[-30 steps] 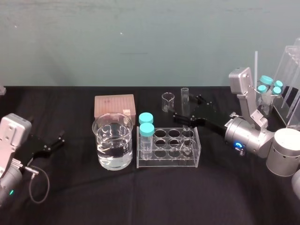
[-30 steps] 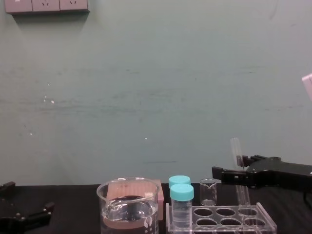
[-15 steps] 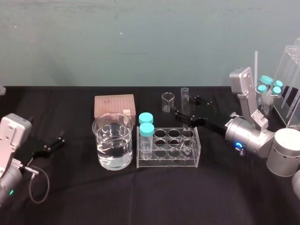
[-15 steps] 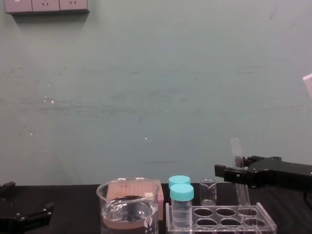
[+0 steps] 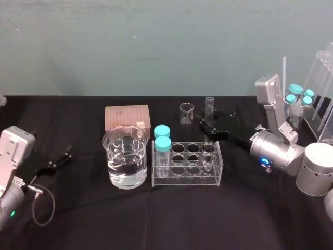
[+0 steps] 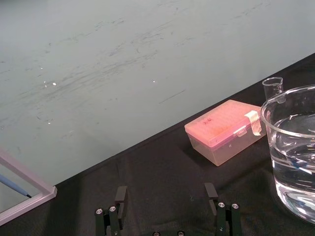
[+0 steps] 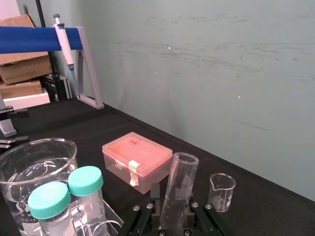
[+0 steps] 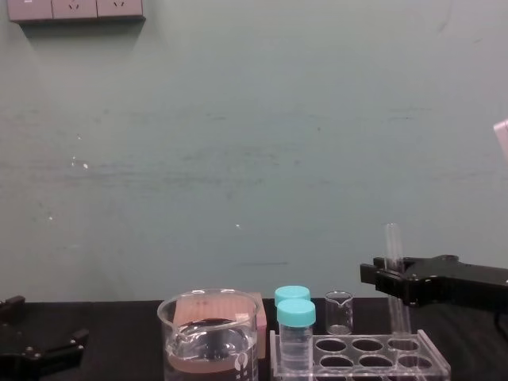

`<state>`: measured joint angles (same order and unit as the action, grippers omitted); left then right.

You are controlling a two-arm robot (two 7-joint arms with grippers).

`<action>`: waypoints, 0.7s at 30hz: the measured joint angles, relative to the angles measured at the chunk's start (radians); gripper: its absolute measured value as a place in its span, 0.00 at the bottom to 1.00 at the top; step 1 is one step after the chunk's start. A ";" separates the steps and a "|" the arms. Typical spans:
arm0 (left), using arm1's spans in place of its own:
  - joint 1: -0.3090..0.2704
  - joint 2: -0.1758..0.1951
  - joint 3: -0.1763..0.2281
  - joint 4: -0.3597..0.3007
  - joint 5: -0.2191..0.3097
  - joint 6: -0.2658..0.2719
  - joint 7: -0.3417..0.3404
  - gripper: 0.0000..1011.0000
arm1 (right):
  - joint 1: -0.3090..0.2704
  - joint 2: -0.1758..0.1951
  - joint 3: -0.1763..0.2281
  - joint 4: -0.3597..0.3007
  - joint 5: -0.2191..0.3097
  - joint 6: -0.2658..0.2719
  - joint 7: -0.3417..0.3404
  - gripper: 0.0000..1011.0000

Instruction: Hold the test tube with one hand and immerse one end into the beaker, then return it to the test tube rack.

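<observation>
Test tube (image 5: 209, 107): gripped upright by right claw (image 5: 208, 129), in far right hole of rack (image 5: 186, 179).
Left claw (image 6: 166, 190): held open, empty, left of rack.

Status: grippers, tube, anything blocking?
Right gripper shut on long clear glass test tube, bottom in clear acrylic rack. Left gripper open, parked. Teal-capped vials stand toward large glass beaker.

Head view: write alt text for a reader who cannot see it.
The right pincer grips a test tube standing in the rear right hole of a clear test tube rack. A part-filled beaker sits left of the rack; the left pincer rests open near the table's left edge.
</observation>
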<state>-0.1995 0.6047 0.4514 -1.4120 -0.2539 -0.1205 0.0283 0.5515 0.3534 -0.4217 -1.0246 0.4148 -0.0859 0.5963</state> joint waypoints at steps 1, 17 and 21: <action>0.000 0.000 0.000 0.000 0.000 0.000 0.000 0.99 | 0.000 0.000 0.000 0.000 0.000 0.000 0.000 0.27; 0.000 0.000 0.000 0.000 0.000 0.000 0.000 0.99 | 0.000 0.000 0.000 0.000 0.000 0.000 -0.001 0.24; 0.000 0.000 0.000 0.000 0.000 0.000 0.000 0.99 | -0.004 -0.001 0.003 -0.001 0.002 -0.005 0.002 0.24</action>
<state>-0.1995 0.6047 0.4514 -1.4120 -0.2539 -0.1205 0.0283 0.5479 0.3527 -0.4191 -1.0257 0.4171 -0.0909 0.5986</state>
